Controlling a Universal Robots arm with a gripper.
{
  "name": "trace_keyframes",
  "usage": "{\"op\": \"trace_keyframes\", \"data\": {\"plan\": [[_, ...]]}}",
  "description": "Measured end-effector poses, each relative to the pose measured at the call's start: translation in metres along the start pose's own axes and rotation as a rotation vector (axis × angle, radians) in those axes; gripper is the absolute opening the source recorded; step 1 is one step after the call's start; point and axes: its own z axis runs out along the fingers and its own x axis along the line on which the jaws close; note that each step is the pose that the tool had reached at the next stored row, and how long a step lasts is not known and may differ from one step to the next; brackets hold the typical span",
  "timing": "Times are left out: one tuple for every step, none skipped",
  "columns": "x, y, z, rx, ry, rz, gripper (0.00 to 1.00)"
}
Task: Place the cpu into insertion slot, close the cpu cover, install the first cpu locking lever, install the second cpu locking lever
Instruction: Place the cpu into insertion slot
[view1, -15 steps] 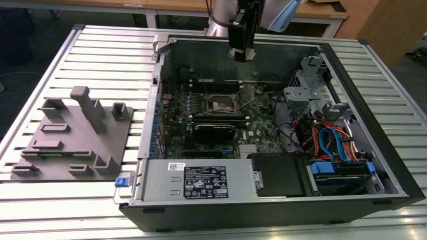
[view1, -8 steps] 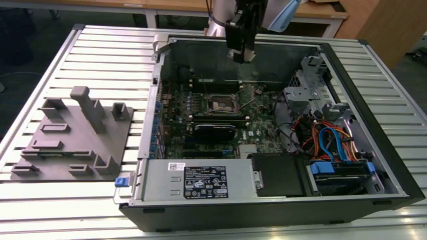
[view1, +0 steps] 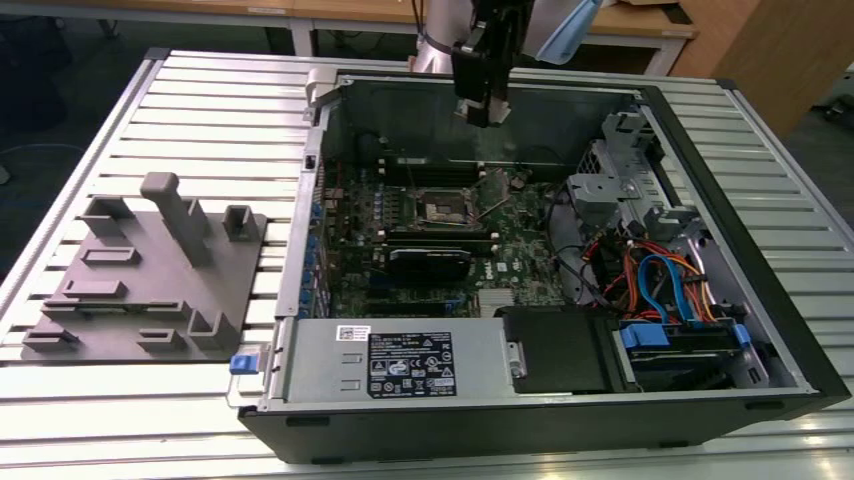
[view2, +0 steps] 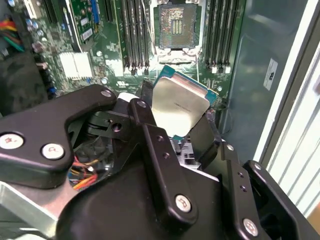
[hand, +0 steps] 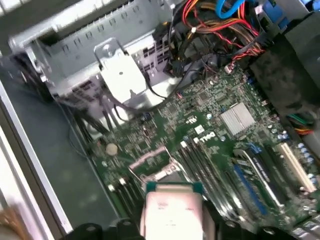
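While the cpu hangs in the air short of its seat, the gripper is closed down onto it. The black fingers pinch two opposite edges, and the dull metal top is tilted toward the second wrist camera. The insertion slot lies beyond the chip on the green circuit board, apart from it and unoccupied, its contact field exposed. How the cpu cover stands cannot be told with confidence.

Assessment of handling: the chip is judged light, thin and rigid, with a smooth top that would slide under a loose grip. Its underside and the socket contacts are judged delicate. Hold is therefore best kept on the side edges, as it is now, with the part set down flat rather than dragged.

The exterior view supplies the overall position. The gripper is high over the far part of the open computer case, with the slot below and nearer, and a grey fixture plate on the table at the exterior view's left. The second wrist view supplies the grip itself. The first wrist view shows the chip close over the slot, with bundled cables farther off.
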Motion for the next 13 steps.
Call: {"op": "trace_keyframes", "data": {"plan": [[0.0000, 0.0000, 0.0003, 0.0004, 0.0016, -0.018, 0.54], [0.0000, 0.0000, 0.0006, 0.0007, 0.0032, -0.036, 0.54], [0.0000, 0.0000, 0.0008, 0.0010, 0.0048, -0.054, 0.54], [0.0000, -0.0001, 0.0012, 0.0014, 0.0063, -0.072, 0.54], [-0.0001, -0.0001, 0.0014, 0.0017, 0.0076, -0.088, 0.54], [0.0000, -0.0001, 0.0017, 0.0020, 0.0089, -0.103, 0.54], [0.0000, -0.0001, 0.0018, 0.0022, 0.0101, -0.115, 0.54], [0.0000, -0.0002, 0.0020, 0.0025, 0.0112, -0.128, 0.54], [0.0000, -0.0002, 0.0023, 0.0027, 0.0126, -0.142, 0.54], [0.0000, -0.0002, 0.0025, 0.0030, 0.0140, -0.157, 0.54], [0.0000, -0.0002, 0.0028, 0.0033, 0.0155, -0.173, 0.54], [0.0000, -0.0003, 0.0030, 0.0036, 0.0170, -0.190, 0.54], [0.0000, -0.0003, 0.0033, 0.0040, 0.0187, -0.209, 0.54]]}}
